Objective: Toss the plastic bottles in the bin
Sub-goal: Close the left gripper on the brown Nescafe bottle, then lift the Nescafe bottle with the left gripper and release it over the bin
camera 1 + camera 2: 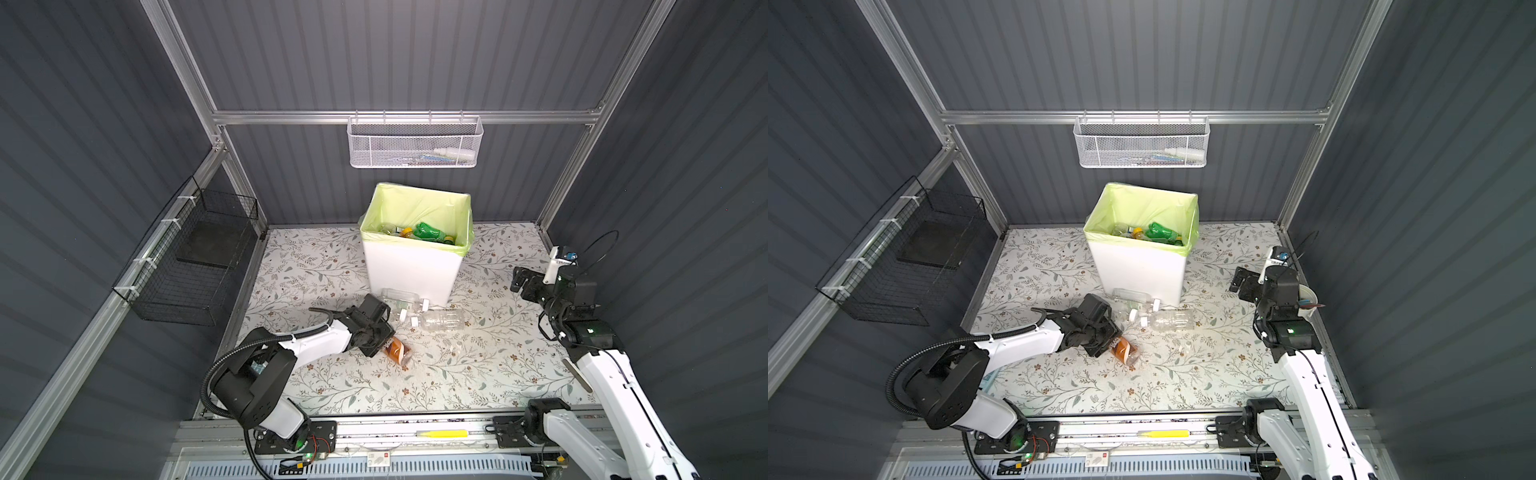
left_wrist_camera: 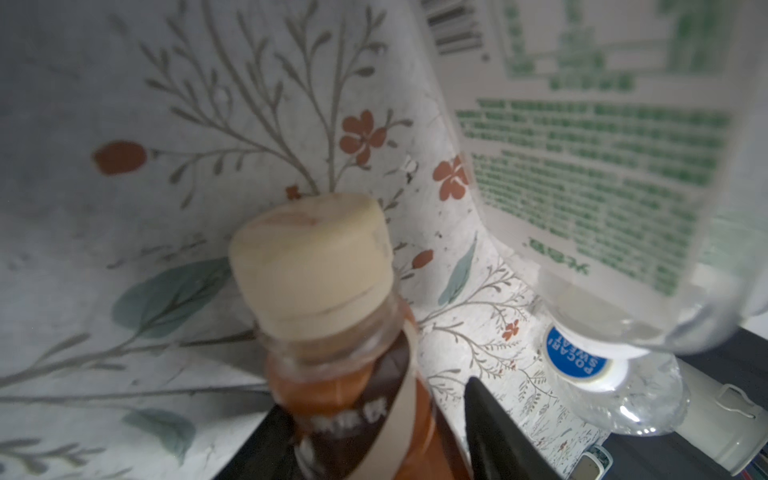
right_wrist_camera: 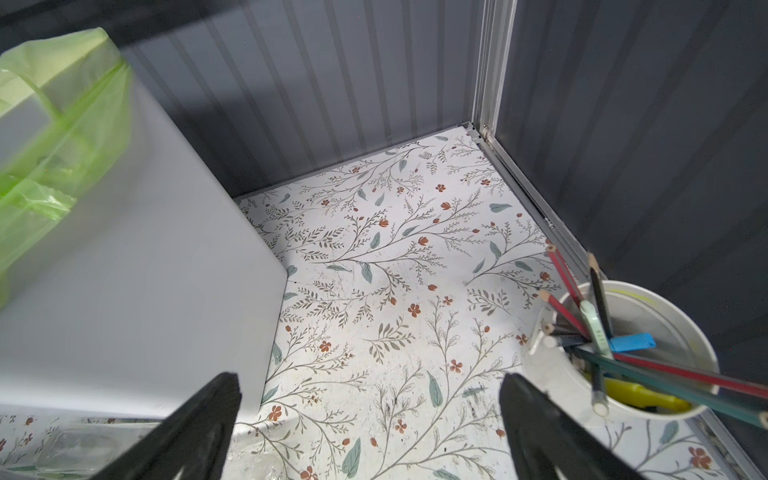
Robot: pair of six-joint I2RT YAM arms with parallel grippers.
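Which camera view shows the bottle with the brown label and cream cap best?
The left wrist view: the bottle fills it close up, cap and label visible. In both top views it lies small on the table, partly under the left hand. The right wrist view misses it.

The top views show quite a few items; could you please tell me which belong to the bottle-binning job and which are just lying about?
Part of the job: bin; bottles inside it; brown-label bottle; clear bottles beside the bin.
Just lying about: white mesh basket; black wire basket; cup of pencils; yellow object on the front rail.
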